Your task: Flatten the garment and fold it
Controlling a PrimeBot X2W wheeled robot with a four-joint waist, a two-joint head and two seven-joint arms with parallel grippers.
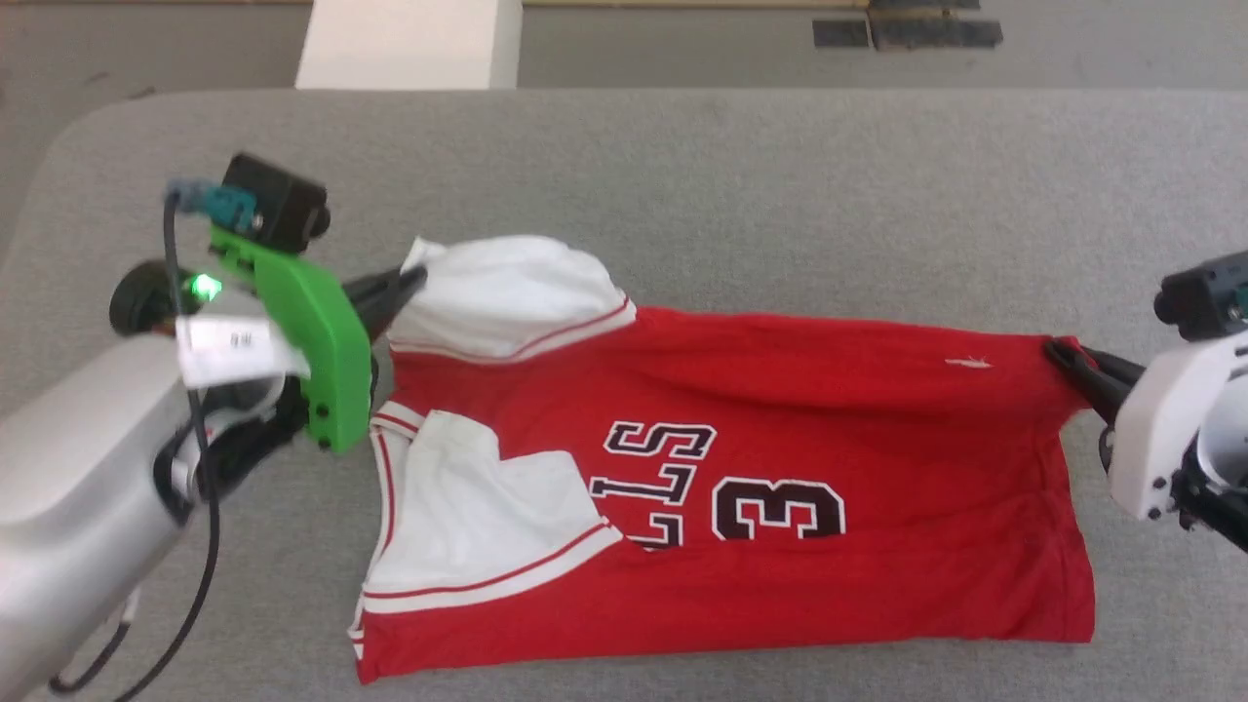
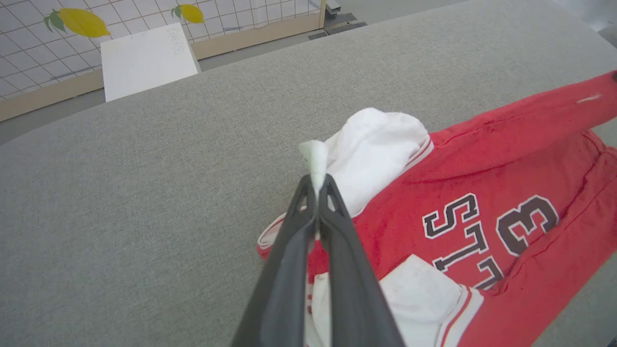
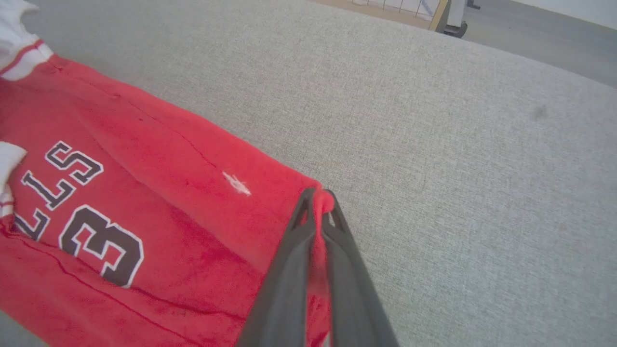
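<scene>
The red garment (image 1: 780, 409) lies spread sideways on the grey table (image 1: 780, 185), its black letters and "3" facing up. Both white sleeves (image 1: 507, 292) are at the left, and the near sleeve (image 1: 468, 526) is folded over the chest. My left gripper (image 1: 414, 278) is shut on the far sleeve's white tip (image 2: 314, 159). At the far right hem corner, my right gripper (image 1: 1058, 353) is shut on red fabric (image 3: 322, 202). The far edge is stretched between the two grippers. In the wrist views the garment (image 2: 506, 193) (image 3: 120, 217) sags toward the near side.
A white block (image 1: 409, 44) stands beyond the table's far edge, with dark floor mats (image 1: 907, 29) farther right. A tiled wall with yellow lemon pictures (image 2: 82, 21) shows in the left wrist view. Bare grey table surface surrounds the garment.
</scene>
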